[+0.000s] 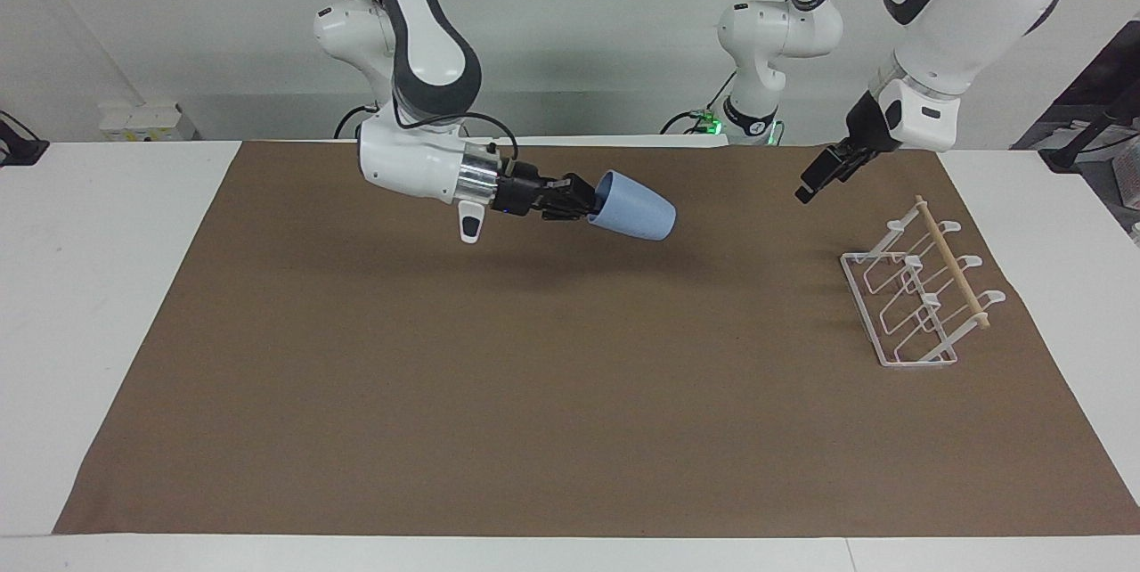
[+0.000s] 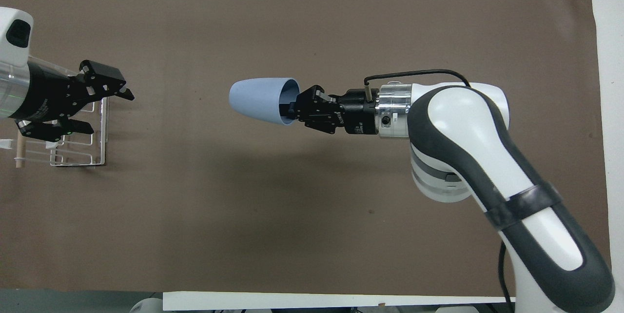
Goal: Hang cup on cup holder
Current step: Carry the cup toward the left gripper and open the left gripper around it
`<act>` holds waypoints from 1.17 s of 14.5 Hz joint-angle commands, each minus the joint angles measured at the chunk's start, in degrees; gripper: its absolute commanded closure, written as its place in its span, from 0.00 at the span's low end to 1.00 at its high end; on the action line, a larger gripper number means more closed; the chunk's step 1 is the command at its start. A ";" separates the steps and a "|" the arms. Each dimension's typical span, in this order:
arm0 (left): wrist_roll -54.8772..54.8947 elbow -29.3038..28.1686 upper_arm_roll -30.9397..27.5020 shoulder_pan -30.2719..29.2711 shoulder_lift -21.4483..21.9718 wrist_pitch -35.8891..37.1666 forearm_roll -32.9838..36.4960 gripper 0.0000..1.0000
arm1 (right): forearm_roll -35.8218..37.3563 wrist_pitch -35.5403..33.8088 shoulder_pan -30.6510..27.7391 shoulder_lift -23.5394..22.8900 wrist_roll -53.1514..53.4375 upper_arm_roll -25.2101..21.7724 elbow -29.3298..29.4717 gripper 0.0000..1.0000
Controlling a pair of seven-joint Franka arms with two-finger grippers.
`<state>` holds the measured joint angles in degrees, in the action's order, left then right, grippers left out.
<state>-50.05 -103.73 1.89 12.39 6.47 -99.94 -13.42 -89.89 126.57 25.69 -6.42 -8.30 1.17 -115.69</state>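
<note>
Overhead and facing cameras both show a white counter (image 1: 89, 305) covered by a large brown mat (image 1: 570, 412).

Up in the air over the middle of the mat, the right hand (image 1: 590, 201) (image 2: 288, 108) holds the cup (image 1: 632, 207) (image 2: 258, 100). One of its fingers reaches inside the cup's mouth and the hand is clamped on the rim. The cup is small, light blue and without a handle. It lies on its side in the grip, its open mouth turned toward the hand and its narrower base pointing toward the left arm's end of the counter. A soft shadow of the cup and arm falls on the mat below it.

At the left arm's end of the counter stands the cup holder (image 1: 917, 296) (image 2: 73, 149), a white wire rack with slanted looped prongs and a light wooden dowel across its top. No cup hangs on it.

Raised in the air near the holder is the left hand (image 1: 818, 175) (image 2: 105, 101), over the mat well away from the edge closest to the robots. Its black fingers (image 2: 114, 84) are spread apart and hold nothing.
</note>
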 commanded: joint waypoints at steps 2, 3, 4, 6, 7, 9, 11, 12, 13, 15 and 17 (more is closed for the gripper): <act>-23.20 -3.05 -0.40 5.78 1.62 -7.71 -1.96 0.00 | -2.39 3.24 2.52 1.15 0.74 -0.12 -1.29 1.00; -27.43 -3.15 -0.40 6.85 1.62 -8.25 -2.05 0.00 | -2.40 3.24 2.52 1.15 0.91 -0.12 -1.29 1.00; -30.69 -3.24 -0.40 7.29 1.62 -8.43 -3.00 0.00 | -2.40 3.16 2.52 1.15 1.00 -0.12 -1.29 1.00; -35.01 -3.67 -0.40 7.91 1.70 -9.57 -6.43 0.00 | -2.40 3.24 2.52 1.15 1.00 -0.12 -1.29 1.00; -37.03 -4.11 -0.40 9.22 1.71 -10.09 -7.05 0.00 | -2.40 3.16 2.52 1.15 1.00 -0.12 -1.29 1.00; -39.50 -6.12 -0.40 11.59 0.92 -14.73 -7.32 0.00 | -2.40 3.24 2.52 1.15 1.00 -0.12 -1.29 1.00; -43.10 -6.66 -0.40 12.65 0.48 -18.08 -8.72 0.00 | -2.40 3.33 2.52 1.15 1.00 -0.12 -1.29 1.00; -45.99 -6.84 -0.40 12.74 0.04 -20.62 -9.42 0.00 | -2.40 3.25 2.52 1.15 1.00 -0.20 -1.29 1.00; -48.71 -7.27 -0.40 13.62 -0.14 -23.17 -9.43 0.00 | -2.40 3.24 2.52 1.15 1.09 -0.21 -1.29 1.00; -49.27 -7.89 -0.40 14.24 0.03 -24.25 -9.52 0.00 | -2.40 3.24 2.52 1.15 1.09 -0.20 -1.29 1.00; -49.62 -8.60 -0.40 15.21 0.04 -24.42 -9.60 0.00 | -2.40 3.33 2.52 1.15 1.09 -0.21 -1.29 1.00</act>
<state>-98.40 -110.35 2.11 26.11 5.70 -122.44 -22.07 -91.05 129.51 28.35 -6.43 -7.70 0.91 -115.89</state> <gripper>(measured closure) 0.000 0.956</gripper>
